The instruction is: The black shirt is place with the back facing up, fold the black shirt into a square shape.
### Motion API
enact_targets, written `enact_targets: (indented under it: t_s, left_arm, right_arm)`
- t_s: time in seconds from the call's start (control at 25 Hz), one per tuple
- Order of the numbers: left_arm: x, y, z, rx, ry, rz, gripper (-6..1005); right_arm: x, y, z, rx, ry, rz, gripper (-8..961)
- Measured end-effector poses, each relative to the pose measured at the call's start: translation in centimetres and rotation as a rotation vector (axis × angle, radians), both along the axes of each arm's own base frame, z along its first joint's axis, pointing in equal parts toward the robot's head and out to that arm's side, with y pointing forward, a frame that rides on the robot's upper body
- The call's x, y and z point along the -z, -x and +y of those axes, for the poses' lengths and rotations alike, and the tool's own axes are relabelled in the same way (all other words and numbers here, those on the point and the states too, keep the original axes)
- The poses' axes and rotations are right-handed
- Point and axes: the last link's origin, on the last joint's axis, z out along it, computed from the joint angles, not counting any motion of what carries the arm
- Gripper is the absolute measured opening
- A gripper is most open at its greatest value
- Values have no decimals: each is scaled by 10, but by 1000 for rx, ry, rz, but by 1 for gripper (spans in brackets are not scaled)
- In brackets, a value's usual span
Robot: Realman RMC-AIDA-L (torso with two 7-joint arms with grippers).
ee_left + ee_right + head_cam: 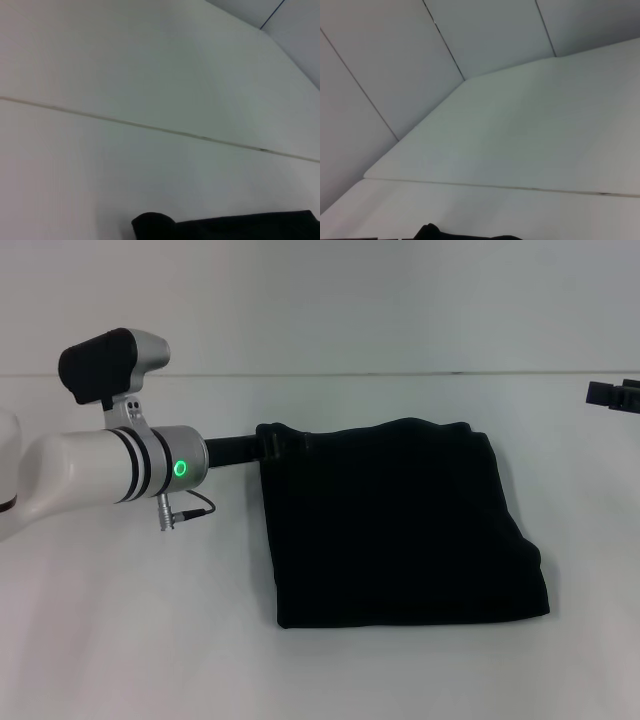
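Black shirt (400, 525) lies flat on the white surface (150, 640), already folded into a rough square, a little right of centre in the head view. No lettering showing on the upper face. Edges mostly straight; the near right corner juts out slightly, and the far left corner is bunched.

Left arm reaches in low from the left, its white forearm with a green ring light lying across the surface. Left end effector (268, 446) sits right at the shirt's far left corner, black against black cloth; cannot tell whether it is open, closed, or gripping the fabric.

Right end effector (615, 395) shows only as a dark piece at the right edge of the head view, well apart from the shirt, its fingers cut off by the frame, so their state cannot be told.

Both wrist views show a strip of black cloth along one edge.
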Motion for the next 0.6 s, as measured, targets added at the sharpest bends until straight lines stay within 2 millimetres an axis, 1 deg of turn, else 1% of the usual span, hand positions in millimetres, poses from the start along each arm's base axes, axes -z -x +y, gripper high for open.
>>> enact_targets:
  t_s: [0.2, 0.4, 0.56, 0.6]
  left_arm:
    - [1, 2, -1, 0, -2, 13, 868]
    - [4, -1, -3, 21, 20, 22, 671]
    - [4, -4, -3, 30, 28, 7, 429]
    - [4, -4, -3, 31, 28, 6, 382]
  right_arm:
    - [0, 1, 1, -2, -2, -2, 900]
    - [0, 1, 1, -2, -5, -3, 899]
    - [2, 1, 1, -2, -6, -4, 899]
    - [2, 1, 1, -1, -6, -5, 899]
